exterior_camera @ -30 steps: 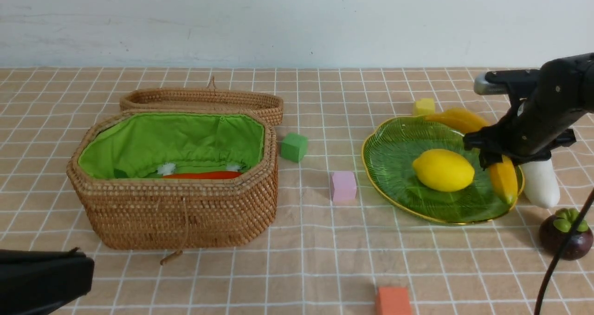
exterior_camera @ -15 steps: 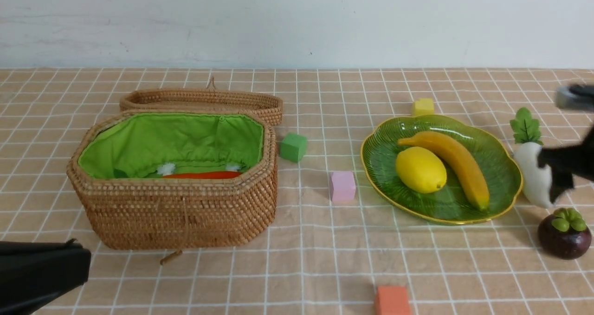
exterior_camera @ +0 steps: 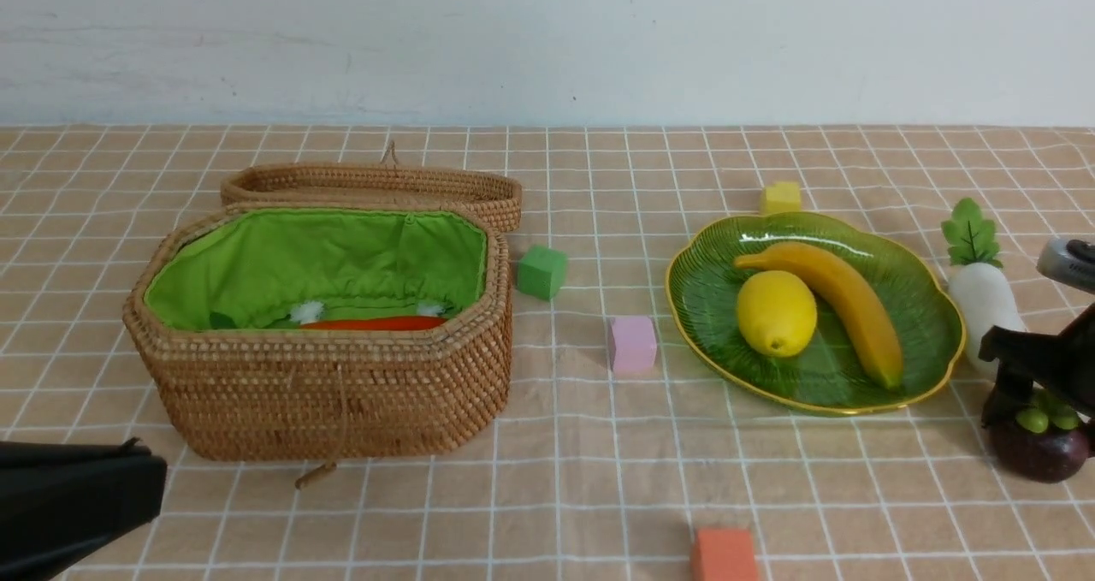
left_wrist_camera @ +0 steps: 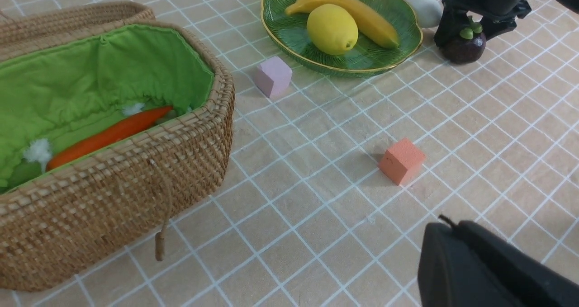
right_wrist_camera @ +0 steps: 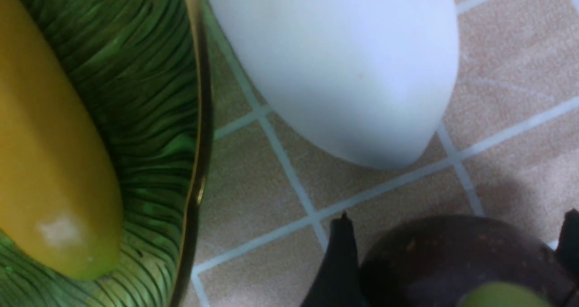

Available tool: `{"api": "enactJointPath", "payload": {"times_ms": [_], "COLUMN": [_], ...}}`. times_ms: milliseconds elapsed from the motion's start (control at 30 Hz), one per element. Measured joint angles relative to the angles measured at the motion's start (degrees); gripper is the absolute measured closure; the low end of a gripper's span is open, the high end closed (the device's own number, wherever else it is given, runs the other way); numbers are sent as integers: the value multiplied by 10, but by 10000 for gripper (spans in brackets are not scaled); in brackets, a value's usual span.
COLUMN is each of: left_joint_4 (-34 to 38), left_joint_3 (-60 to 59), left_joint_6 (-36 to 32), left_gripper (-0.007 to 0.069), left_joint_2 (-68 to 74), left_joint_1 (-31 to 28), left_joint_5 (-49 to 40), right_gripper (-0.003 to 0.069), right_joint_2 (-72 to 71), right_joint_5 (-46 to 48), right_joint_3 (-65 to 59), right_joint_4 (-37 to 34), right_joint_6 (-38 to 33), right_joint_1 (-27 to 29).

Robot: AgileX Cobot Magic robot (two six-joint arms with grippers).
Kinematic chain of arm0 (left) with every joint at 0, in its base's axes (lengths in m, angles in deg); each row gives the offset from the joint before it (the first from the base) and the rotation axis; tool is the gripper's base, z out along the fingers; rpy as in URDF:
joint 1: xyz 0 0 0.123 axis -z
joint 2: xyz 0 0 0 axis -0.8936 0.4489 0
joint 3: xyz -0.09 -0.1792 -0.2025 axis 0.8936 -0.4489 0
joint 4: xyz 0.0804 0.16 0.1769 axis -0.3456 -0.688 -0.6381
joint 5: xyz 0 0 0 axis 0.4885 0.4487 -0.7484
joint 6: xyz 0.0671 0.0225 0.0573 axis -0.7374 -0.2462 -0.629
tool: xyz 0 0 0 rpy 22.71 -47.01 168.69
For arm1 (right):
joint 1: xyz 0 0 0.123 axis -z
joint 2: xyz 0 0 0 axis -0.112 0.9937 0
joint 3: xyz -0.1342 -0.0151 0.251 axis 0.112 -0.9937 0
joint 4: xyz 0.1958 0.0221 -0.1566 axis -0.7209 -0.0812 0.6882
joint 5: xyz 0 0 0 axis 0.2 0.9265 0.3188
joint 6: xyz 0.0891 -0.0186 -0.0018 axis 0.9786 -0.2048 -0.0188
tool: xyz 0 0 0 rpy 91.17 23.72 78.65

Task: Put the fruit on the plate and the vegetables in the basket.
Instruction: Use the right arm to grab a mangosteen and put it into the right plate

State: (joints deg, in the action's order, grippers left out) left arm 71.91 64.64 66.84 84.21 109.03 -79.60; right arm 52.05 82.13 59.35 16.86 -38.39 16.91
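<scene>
The lemon point(exterior_camera: 776, 313) and the banana point(exterior_camera: 847, 303) lie on the green plate point(exterior_camera: 684, 307). Just right of the plate lies the white radish point(exterior_camera: 984, 307). Nearer me, the purple mangosteen point(exterior_camera: 1039, 453) sits on the cloth. My right gripper point(exterior_camera: 1039, 410) is lowered over it and open, one finger on each side of the fruit point(right_wrist_camera: 452, 257). The carrot point(exterior_camera: 376, 323) lies inside the wicker basket point(exterior_camera: 334, 393) at the left. My left gripper point(left_wrist_camera: 445, 228) is shut and empty, high at the near left.
Foam cubes are scattered about: green point(exterior_camera: 541, 271) beside the basket, pink point(exterior_camera: 633, 343) left of the plate, orange point(exterior_camera: 725, 554) near the front edge, yellow point(exterior_camera: 781, 197) behind the plate. The basket's lid point(exterior_camera: 376, 183) lies open behind it.
My right gripper left the banana lying on the plate, swung right past the radish and came down over the mangosteen. The lemon shifted slightly. The left arm stayed still.
</scene>
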Motion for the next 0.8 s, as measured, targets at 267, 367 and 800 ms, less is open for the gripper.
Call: {"api": "enactJointPath", "payload": {"times_ms": [267, 367, 800], "left_joint_4": [0, 0, 1], "left_joint_3": [0, 0, 0], "left_joint_6": [0, 0, 0], "left_gripper": [638, 638, 638], "left_joint_2": [2, 4, 4], "left_joint_1": [0, 0, 0], "left_joint_5": [3, 20, 42], "right_gripper": [88, 88, -14], "right_joint_2": [-83, -120, -23], "right_joint_5": [47, -2, -128], "right_joint_3": [-6, -6, 25], "right_joint_4": [-21, -67, -128], "right_joint_6": [-17, -65, -191], "right_joint_1": [-11, -54, -157]}}
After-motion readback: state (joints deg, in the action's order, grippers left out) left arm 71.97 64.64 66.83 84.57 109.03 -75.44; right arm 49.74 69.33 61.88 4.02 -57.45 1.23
